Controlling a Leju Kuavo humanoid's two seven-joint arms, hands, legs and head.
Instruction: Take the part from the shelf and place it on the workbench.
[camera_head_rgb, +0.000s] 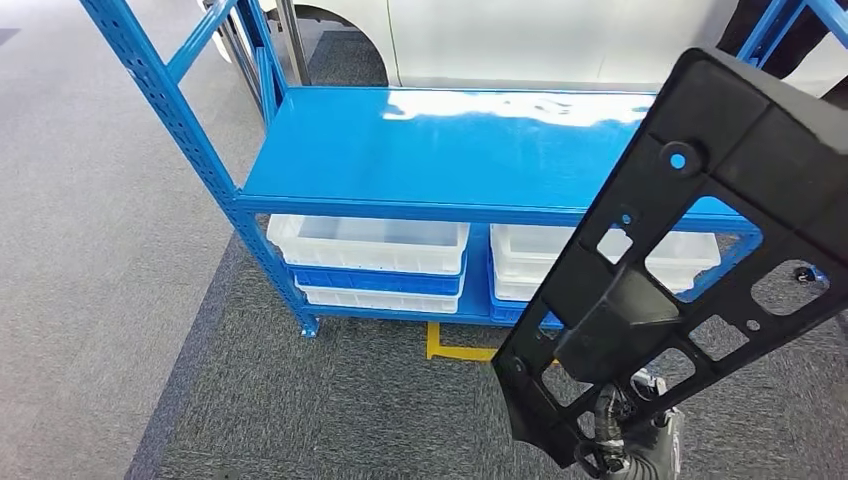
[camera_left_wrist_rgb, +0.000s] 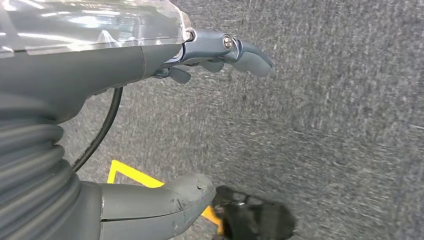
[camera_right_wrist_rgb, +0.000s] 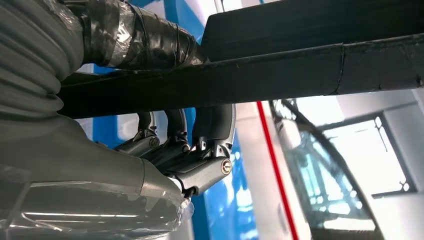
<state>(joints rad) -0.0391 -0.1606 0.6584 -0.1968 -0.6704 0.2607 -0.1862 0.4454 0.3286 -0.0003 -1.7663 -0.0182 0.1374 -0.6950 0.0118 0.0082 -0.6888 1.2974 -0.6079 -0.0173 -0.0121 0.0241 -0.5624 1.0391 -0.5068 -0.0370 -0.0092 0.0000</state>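
While the right hand (camera_right_wrist_rgb: 185, 150) curls its fingers (camera_right_wrist_rgb: 215, 125) around the black part (camera_head_rgb: 680, 260) — maybe its edge — the left hand (camera_left_wrist_rgb: 150, 125) hangs spread, holding nothing, over carpet (camera_left_wrist_rgb: 325, 125).

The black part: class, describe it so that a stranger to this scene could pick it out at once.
Find the blue shelf with white bins underneath. In front of it, the right hand grips a long, flat black part, tilted. It alone is black and pierced with cutouts.
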